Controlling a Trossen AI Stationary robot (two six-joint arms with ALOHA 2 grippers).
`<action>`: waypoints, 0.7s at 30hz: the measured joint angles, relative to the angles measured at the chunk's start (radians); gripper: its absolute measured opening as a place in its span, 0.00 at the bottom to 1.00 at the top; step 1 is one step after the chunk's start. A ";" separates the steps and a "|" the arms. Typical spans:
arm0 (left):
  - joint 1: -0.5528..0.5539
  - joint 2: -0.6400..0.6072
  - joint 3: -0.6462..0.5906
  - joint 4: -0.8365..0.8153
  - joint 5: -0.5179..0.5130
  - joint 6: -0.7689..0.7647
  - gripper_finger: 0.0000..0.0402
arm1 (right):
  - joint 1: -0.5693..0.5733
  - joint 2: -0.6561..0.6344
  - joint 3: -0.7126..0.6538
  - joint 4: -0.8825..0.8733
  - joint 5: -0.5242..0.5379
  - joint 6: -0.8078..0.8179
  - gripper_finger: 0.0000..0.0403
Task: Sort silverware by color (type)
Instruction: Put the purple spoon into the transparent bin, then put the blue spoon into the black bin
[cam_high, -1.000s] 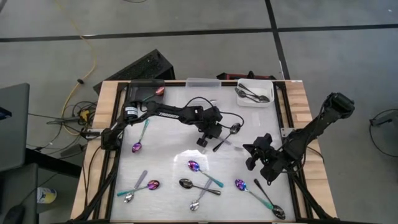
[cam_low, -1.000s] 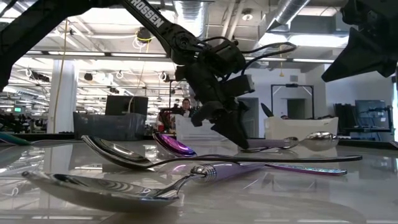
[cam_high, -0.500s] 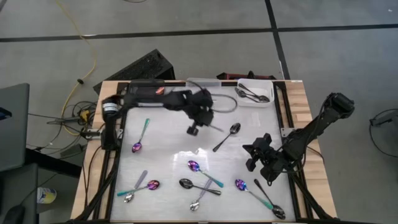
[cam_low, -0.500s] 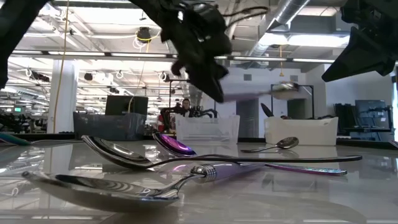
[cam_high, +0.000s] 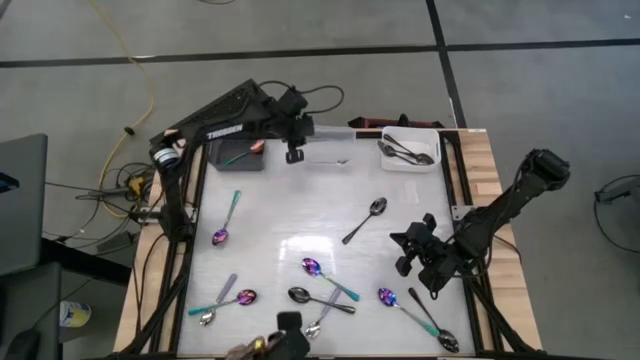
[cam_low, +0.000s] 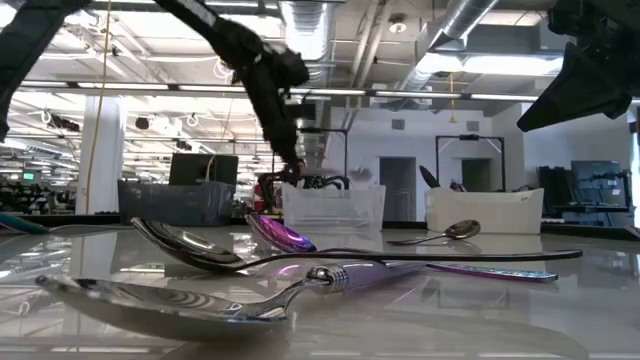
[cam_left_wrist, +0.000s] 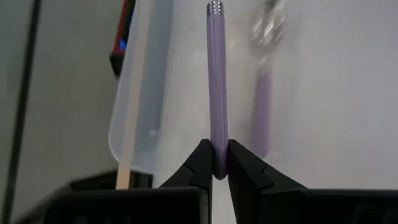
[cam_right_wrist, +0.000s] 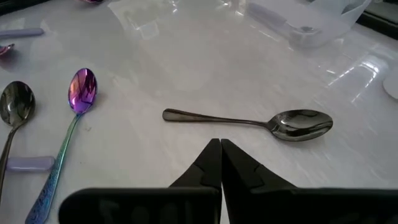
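Observation:
My left gripper (cam_high: 295, 154) hangs over the table's far edge, between the dark grey bin (cam_high: 238, 152) and the clear bin (cam_high: 325, 133), shut on a spoon with a lilac handle (cam_left_wrist: 216, 74). My right gripper (cam_high: 405, 250) waits shut at the right, just short of a dark spoon (cam_right_wrist: 249, 121) that lies flat on the table. Several more spoons lie on the white top: an iridescent one with a teal handle (cam_high: 228, 215) at the left, and silver, dark and purple-blue ones (cam_high: 320, 285) along the near side. My left gripper pinches the lilac handle (cam_left_wrist: 216, 134) between its two fingertips. The handle runs straight out ahead of the fingers to a ribbed metal collar (cam_left_wrist: 214, 7); the bowl lies outside the wrist view. The fingers slant downward. The spoon is lifted clear of the table.
The white bin (cam_high: 410, 150) at the far right holds a few spoons. The dark grey bin holds a teal-handled piece. Wooden rails (cam_high: 480, 170) frame the white top. Something dark (cam_high: 285, 335) shows at the near edge. Bare table lies in the middle.
My left gripper has risen from the middle of the table with the lilac-handled spoon and swung toward the far edge and the left, rolling as it went. The spoon has come up clear of the table. The dark spoon beside it stayed put.

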 joint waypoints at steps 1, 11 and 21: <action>0.009 0.014 -0.001 0.004 -0.001 -0.001 0.02 | 0.000 0.000 0.000 0.001 0.000 0.000 0.06; -0.004 0.047 0.000 0.032 -0.014 -0.022 0.29 | 0.007 0.000 0.000 0.011 -0.001 -0.001 0.06; -0.084 -0.037 0.132 -0.271 -0.173 -0.073 0.45 | 0.007 0.000 0.000 0.017 -0.004 -0.001 0.06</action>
